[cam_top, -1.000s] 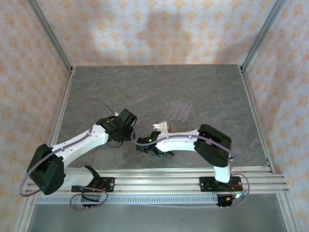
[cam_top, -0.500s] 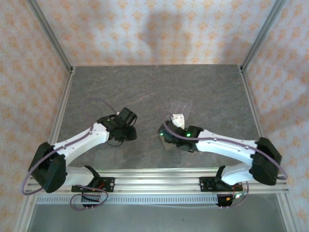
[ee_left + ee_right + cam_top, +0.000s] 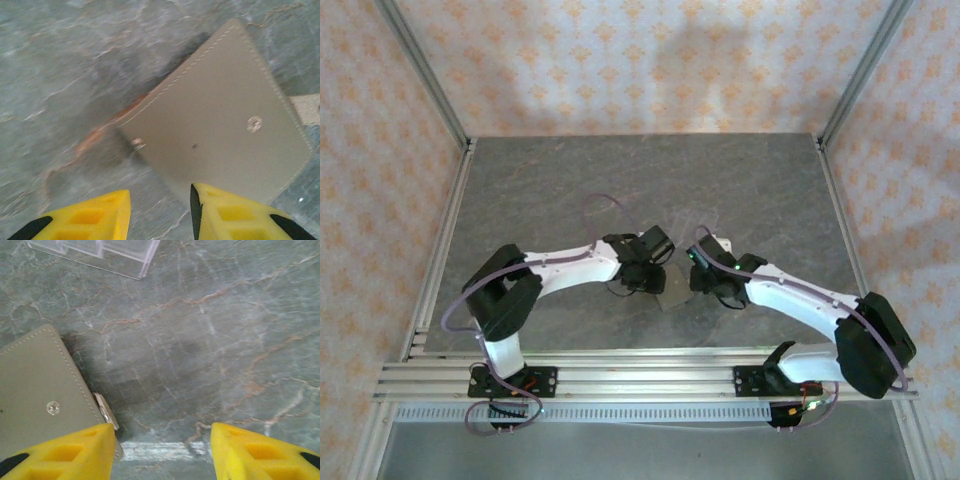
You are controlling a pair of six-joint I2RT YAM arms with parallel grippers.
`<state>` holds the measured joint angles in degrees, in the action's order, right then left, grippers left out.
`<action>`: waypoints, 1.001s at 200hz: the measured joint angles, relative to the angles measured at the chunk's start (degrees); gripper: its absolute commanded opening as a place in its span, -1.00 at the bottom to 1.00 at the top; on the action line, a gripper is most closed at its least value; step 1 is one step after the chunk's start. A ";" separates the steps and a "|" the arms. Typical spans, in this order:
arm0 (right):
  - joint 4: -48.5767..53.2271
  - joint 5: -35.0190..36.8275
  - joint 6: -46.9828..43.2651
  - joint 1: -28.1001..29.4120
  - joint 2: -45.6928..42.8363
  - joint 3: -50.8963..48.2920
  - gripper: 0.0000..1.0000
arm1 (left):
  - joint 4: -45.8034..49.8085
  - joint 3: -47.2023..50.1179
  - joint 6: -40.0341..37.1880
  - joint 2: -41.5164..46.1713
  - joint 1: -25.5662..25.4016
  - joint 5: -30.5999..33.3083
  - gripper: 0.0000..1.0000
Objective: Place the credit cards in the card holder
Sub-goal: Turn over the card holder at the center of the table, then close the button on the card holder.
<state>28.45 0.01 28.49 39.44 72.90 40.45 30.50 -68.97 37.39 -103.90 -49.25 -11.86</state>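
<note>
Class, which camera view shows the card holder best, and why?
Left wrist view: the card holder looms large, stitching and snap stud plain. The right wrist view catches part of it at the left; the top view shows it small and distant.

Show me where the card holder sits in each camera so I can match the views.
Top external: card holder mid-table, just below the clear rack.
Left wrist: card holder centre to right, tilted.
Right wrist: card holder lower left.
Shared landmark: its round snap stud, in both wrist views.
</note>
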 measured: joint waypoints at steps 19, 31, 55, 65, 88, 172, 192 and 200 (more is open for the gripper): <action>-3.06 -3.80 -0.66 -2.19 0.00 -0.83 -0.04 | -0.61 -1.84 -0.02 -2.73 -0.68 -0.22 -0.26; -4.85 -5.75 -0.94 -2.91 0.07 -0.98 -0.09 | -0.76 -1.92 -0.04 -3.78 -1.01 -0.17 -0.26; -7.82 -8.70 -1.75 -3.48 1.29 -1.03 -0.22 | -0.83 -1.92 -0.07 -4.26 -1.03 -0.13 -0.27; -8.44 -9.35 -2.03 -3.52 2.10 -1.03 -0.25 | -0.90 -1.86 -0.20 -4.26 -1.03 -0.13 -0.26; -8.92 -10.58 -2.73 -3.65 3.52 -1.03 -0.36 | -1.62 -1.29 -0.20 -4.24 -1.07 -0.13 -0.27; -9.01 -10.88 -3.23 -3.65 4.31 -1.03 -0.75 | -2.62 -0.57 -0.20 -3.93 -1.40 0.26 -0.28; -9.03 -11.32 -3.48 -3.65 4.63 -1.03 -0.83 | -2.73 -0.50 -0.20 -3.93 -1.40 0.26 -0.28; -9.07 -11.65 -3.52 -3.67 4.63 -1.03 -0.90 | -2.86 -0.39 -0.20 -3.91 -1.40 0.26 -0.28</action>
<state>19.38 -11.64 24.97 35.77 77.54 39.42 27.64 -69.36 37.19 -107.81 -50.65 -11.60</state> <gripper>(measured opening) 0.093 0.362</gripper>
